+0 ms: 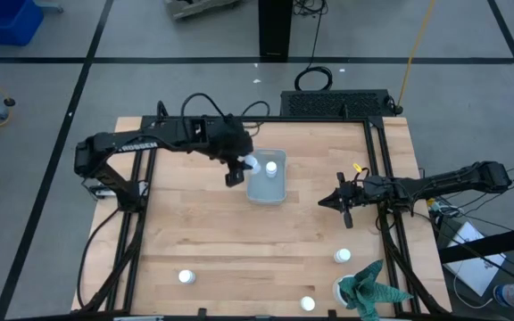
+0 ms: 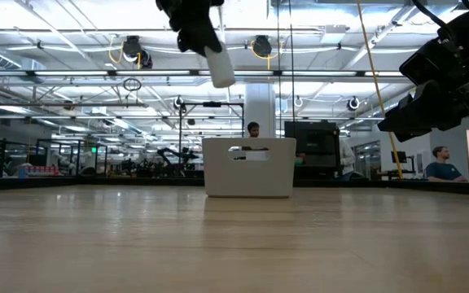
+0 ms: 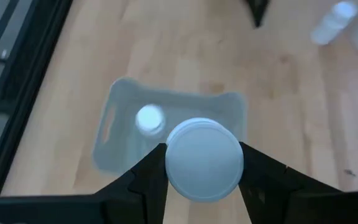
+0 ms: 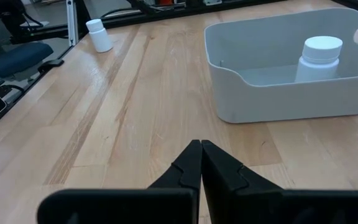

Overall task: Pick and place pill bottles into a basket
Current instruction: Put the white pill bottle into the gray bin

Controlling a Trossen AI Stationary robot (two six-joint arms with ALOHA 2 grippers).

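Observation:
My left gripper (image 1: 238, 169) is shut on a white pill bottle (image 1: 250, 163) high above the left edge of the pale grey-blue basket (image 1: 267, 186); it also shows in the low view (image 2: 218, 67). One pill bottle (image 1: 271, 167) stands upright inside the basket at its far end (image 4: 319, 57). Three more bottles stand on the table near the front edge (image 1: 186, 276), (image 1: 307, 303), (image 1: 342, 256). My right gripper (image 1: 345, 212) is shut and empty, right of the basket. My left gripper pinches the bottle (image 3: 204, 158) between its two fingers, one on each side of its round body. The fingers (image 3: 145, 177) come slanting down from the table's left. The bottle is lifted clear, tilted, above the basket's left side.
A green spiky plant-like thing (image 1: 368, 290) with a white base sits at the front right corner. A black mesh pad (image 1: 335, 103) lies beyond the far edge. Black frame rails run along the table's left and right sides. People show in the room behind.

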